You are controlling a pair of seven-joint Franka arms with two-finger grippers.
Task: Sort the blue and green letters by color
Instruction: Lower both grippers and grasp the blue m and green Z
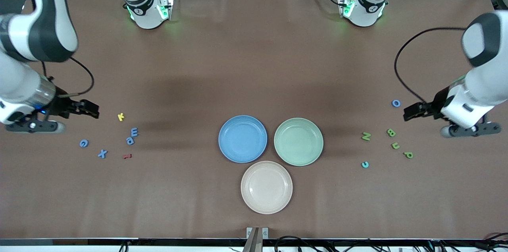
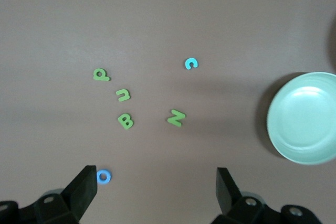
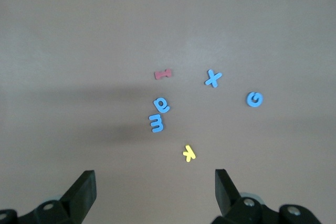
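- the left gripper (image 1: 408,114) hangs with jaws spread wide and empty at the left arm's end of the bench (image 1: 254,65), over bare surface near the blue o (image 1: 396,103).
- green letters (image 1: 391,132) lie in a cluster there, with a teal c (image 1: 364,164) nearby.
- the right gripper (image 1: 92,110) hangs with jaws released too, over the right arm's end.
- blue letters (image 1: 134,132) lie there, mixed with a yellow letter (image 1: 121,116) and a red letter (image 1: 126,156).
- blue plate (image 1: 242,139), green plate (image 1: 298,141) and cream plate (image 1: 266,187) sit mid-bench.

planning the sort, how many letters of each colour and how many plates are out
blue letters: 6
green letters: 4
yellow letter: 1
dark red letter: 1
plates: 3
total: 15
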